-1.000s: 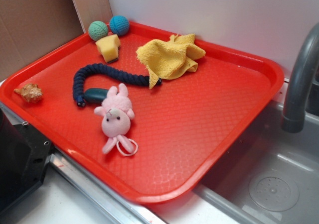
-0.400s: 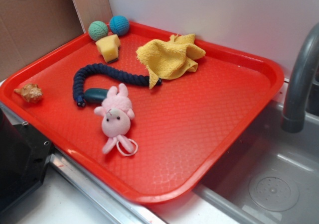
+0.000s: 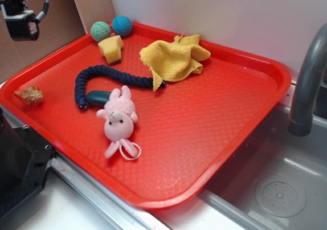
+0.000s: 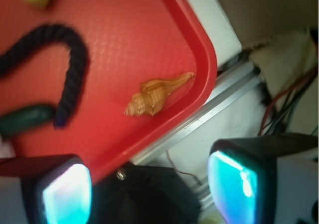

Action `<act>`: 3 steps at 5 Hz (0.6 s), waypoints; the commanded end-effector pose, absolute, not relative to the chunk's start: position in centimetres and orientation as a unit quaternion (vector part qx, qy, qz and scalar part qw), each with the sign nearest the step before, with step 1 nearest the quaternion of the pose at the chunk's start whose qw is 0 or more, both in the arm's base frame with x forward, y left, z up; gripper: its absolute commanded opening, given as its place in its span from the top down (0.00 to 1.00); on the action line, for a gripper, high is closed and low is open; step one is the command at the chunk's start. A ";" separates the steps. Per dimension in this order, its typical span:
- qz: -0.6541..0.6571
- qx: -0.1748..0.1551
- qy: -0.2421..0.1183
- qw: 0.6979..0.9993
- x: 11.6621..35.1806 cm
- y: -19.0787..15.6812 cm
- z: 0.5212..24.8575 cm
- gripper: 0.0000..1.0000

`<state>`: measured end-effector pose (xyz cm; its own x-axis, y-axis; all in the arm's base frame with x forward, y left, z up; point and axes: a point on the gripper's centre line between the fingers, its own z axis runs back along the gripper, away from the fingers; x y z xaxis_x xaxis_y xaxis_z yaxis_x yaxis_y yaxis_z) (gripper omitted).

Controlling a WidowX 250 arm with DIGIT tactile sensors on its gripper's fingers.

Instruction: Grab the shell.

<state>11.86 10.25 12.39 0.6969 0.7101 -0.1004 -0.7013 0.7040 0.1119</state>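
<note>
I am hovering my claw (image 4: 149, 184) wide open and empty above the shell (image 4: 154, 95) — aiming to straddle its knobbly body, clear of the tray (image 4: 207, 59) rim.

Gripper (image 4: 154, 181) hangs high above the tray (image 3: 265, 71), over its left-hand corner, nothing between the fingers. In wrist view the two fingertips (image 4: 67, 191) sit at btm of frame, spread wide apart, jaws fully parted, both clear of the tray surface. In exterior view only part of the arm's end shows, top-left, beyond the tray's left rim, w/ a cable running up from it.
</note>
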 end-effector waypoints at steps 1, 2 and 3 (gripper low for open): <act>0.499 0.102 0.077 0.857 10.5 11.1 8.0 0.00; 0.501 0.078 0.057 0.860 10.8 10.6 6.3 0.00; 0.470 0.086 0.046 0.877 11.8 10.2 5.4 0.00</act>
